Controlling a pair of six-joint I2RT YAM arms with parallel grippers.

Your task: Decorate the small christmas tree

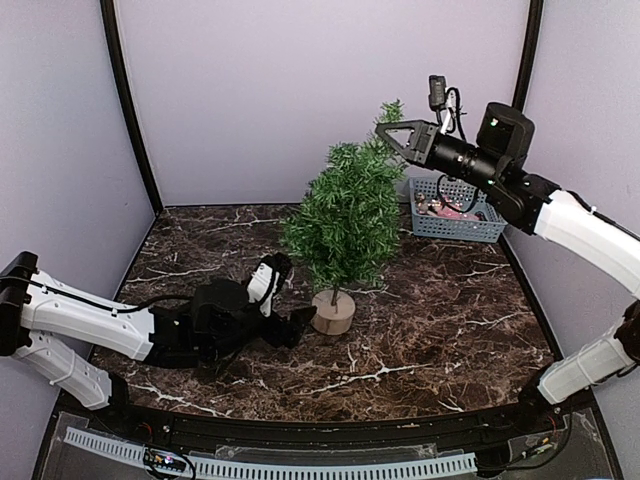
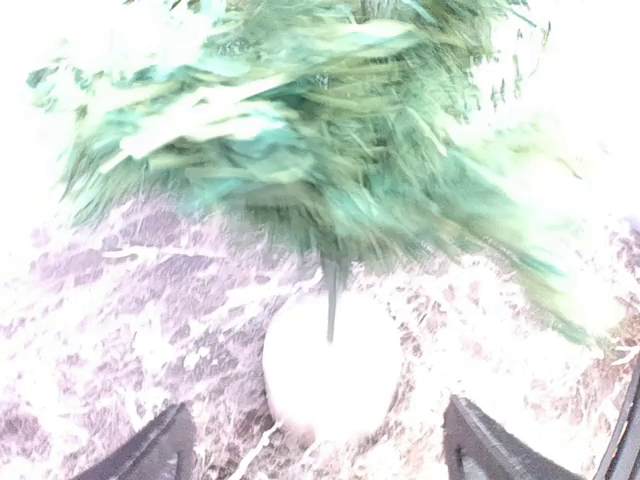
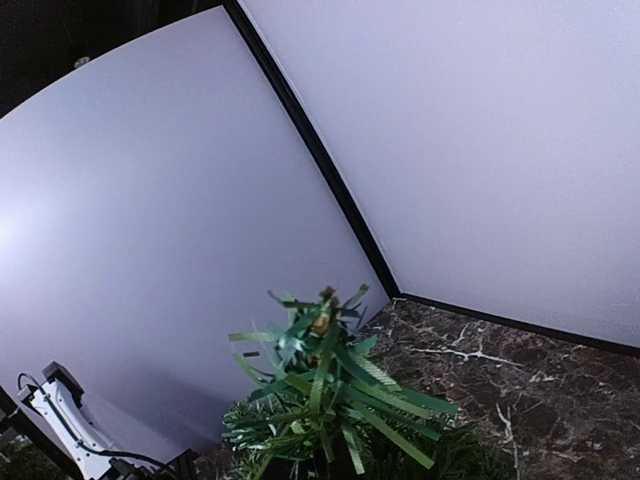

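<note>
1 small christmas tree [image 1: 345,215], bushy dark green needles, thin stem, round pale wooden disc base: standing mid-way on the dark marbled tabletop [image 1: 430,330].
Left gripper [image 1: 287,303]: low, just beside the base, jaws apart.
Right gripper [image 1: 385,130]: raised at the treetop, jaws together.
1 blue mesh basket [image 1: 455,225]: back right.

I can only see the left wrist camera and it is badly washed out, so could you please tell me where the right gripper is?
Observer: The right gripper is up at the tip of the small christmas tree, with its jaws shut.
Operator: Is it pinching the tip?
Observer: I cannot confirm a grip. In its wrist view the top sprig sits low and central.
Operator: Is anything else nearby?
Observer: A blue basket stands at the back right, beyond the tree, with pink things inside.
</note>
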